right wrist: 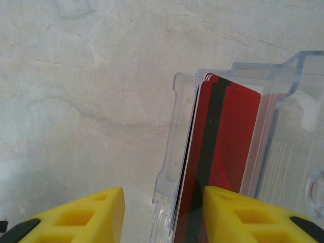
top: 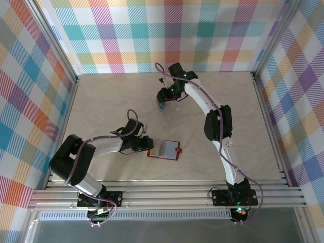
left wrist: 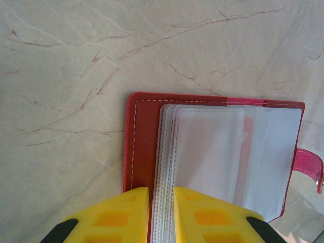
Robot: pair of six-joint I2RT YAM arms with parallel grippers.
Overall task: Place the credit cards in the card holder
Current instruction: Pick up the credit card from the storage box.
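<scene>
One red wallet [top: 164, 149] lies open on the table [top: 111, 101] by the left arm, and the left gripper [left wrist: 161, 195] stands part open at its pale ribbed sleeves. One clear case [right wrist: 283, 101] holds stacked red cards [right wrist: 233, 131]. They are too tightly packed to count and their lower ends are cut off, and the right gripper [right wrist: 163, 195] stands spread around them, not clamped.

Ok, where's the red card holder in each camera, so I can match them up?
Top external: card holder lies open, low centre, at the left gripper.
Left wrist: card holder lower right, its pale slots between the left gripper's open fingers.
Right wrist: looks at the clear case of credit cards.
Shared landmark: snap tab, opposite the gripper.
</scene>
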